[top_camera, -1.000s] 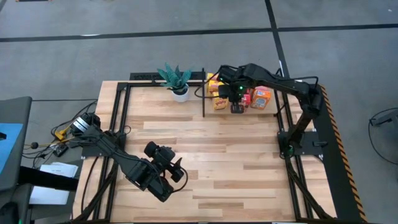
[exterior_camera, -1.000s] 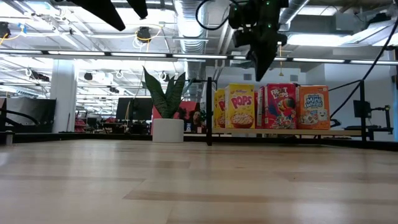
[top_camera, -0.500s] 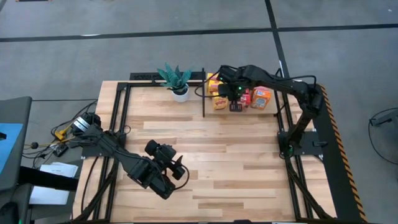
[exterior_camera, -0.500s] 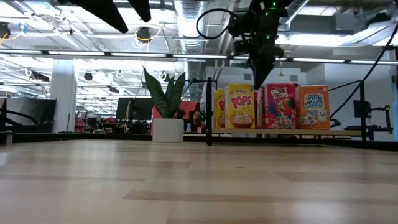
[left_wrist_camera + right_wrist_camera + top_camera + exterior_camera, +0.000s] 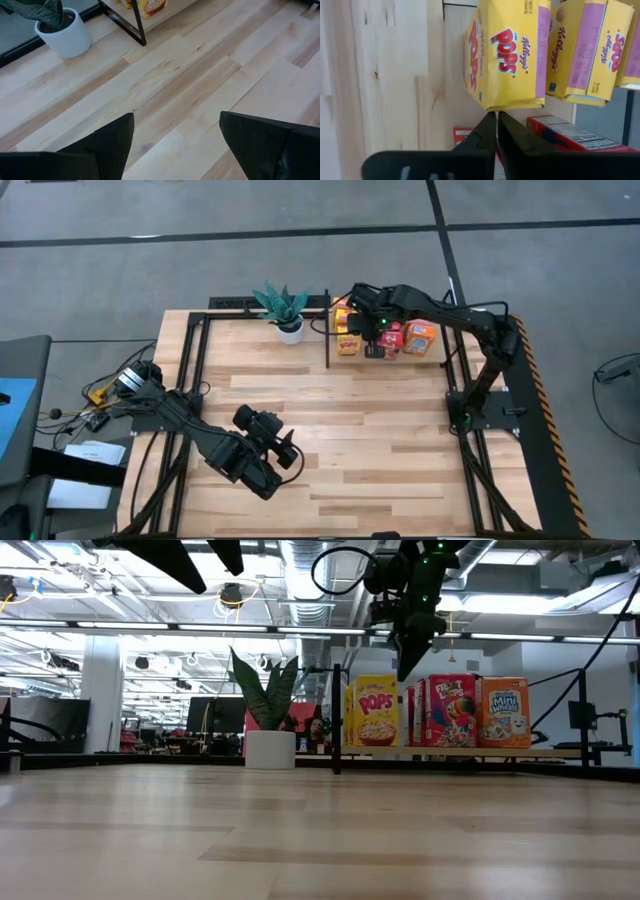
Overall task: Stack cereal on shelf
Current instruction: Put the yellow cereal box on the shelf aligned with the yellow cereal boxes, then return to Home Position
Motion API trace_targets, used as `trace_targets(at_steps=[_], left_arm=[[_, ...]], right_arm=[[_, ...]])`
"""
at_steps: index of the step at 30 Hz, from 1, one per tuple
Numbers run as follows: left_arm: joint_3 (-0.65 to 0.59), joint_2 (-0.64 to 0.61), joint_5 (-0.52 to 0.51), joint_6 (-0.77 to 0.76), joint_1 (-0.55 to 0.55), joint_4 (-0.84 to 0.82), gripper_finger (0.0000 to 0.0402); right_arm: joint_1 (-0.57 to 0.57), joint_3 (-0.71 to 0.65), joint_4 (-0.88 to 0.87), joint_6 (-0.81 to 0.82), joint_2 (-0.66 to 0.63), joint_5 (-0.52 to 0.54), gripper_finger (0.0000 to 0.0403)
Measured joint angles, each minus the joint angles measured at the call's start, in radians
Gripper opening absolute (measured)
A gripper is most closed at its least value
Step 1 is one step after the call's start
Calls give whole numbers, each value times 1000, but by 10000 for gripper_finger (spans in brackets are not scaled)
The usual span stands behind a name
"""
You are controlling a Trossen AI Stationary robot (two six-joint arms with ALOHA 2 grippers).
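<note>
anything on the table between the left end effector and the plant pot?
Nothing: bare wood from the open left end effector up to the white pot, clearest in the left wrist view. The shelf post and a yellow box stand off to one side.

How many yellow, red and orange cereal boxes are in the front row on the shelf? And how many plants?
Yellow box: 1
Red box: 1
Orange box: 1
Plant: 1
Total: 4
More boxes stand behind, partly hidden.

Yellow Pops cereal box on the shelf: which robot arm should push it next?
Right. Its hand, fingers shut, hangs right at the yellow Pops cereal box; the left hand waits open far across the table.
</note>
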Motion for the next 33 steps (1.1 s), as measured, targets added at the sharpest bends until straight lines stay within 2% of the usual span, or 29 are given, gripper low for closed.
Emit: trace_targets(at_steps=[4, 7, 11, 15, 18, 20, 22, 24, 26, 29, 33], left_arm=[[1, -12, 1, -15, 0, 1, 286], [31, -46, 1, 13, 0, 0, 286], [88, -97, 1, 166, 0, 5, 286], [129, -130, 11, 357, -17, 3, 286], [133, -144, 7, 511, -22, -5, 286], [133, -144, -49, 511, -17, -6, 286], [119, -143, -164, 449, -9, -25, 286], [78, -153, -264, 337, 0, -45, 286], [17, -189, -322, 209, -11, -63, 286], [-82, -297, -360, 62, -49, -107, 286], [-203, -527, -334, 8, -65, -123, 286]], right_arm=[[9, 74, -90, 25, -1, -9, 53], [12, 156, -211, 27, -30, -79, 54], [0, 192, -232, 41, -160, -264, 53], [-68, 191, -198, 46, -355, -519, 53], [-138, 160, -135, 70, -525, -589, 53], [-174, 91, -92, 91, -636, -600, 53], [-201, -22, -25, 119, -756, -618, 53], [-213, -173, 85, 184, -884, -634, 53], [-214, -334, 241, 258, -1005, -637, 53], [-214, -565, 466, 362, -1158, -634, 53], [-214, -791, 687, 548, -1295, -627, 53]])
